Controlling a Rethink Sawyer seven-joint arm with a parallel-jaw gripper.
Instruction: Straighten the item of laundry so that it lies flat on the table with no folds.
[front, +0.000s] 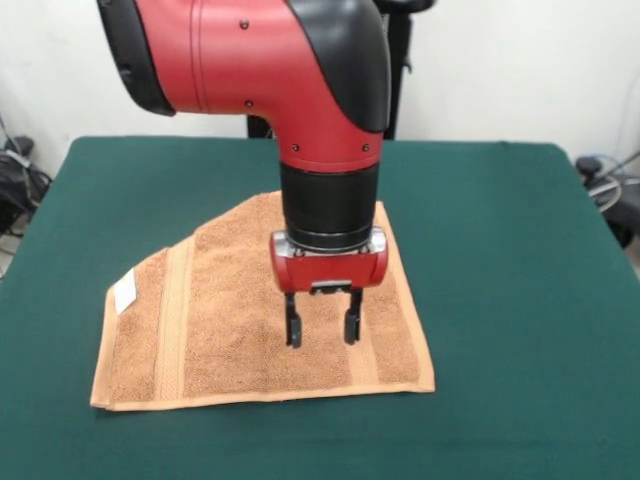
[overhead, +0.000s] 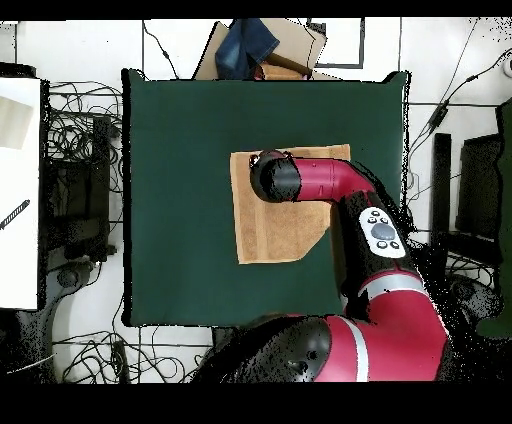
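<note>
The orange-tan towel (front: 220, 330) lies on the dark green table (front: 520, 260), near its middle. Its front edge is straight. Its far left corner is cut off by a slanted edge, as if folded under. A white tag (front: 124, 292) sits at its left edge, and woven bands run near both ends. My gripper (front: 322, 325) points straight down over the towel's front right part, open and empty, with its fingertips (front: 292, 335) close to the cloth. In the overhead view the arm's wrist (overhead: 275, 178) hides the gripper and covers the towel's (overhead: 265, 235) upper part.
A cardboard box with a blue cloth (overhead: 262, 48) stands beyond the table's far edge in the overhead view. Cables lie on the floor at both sides (overhead: 85, 140). A white surface (overhead: 20, 190) stands at the left.
</note>
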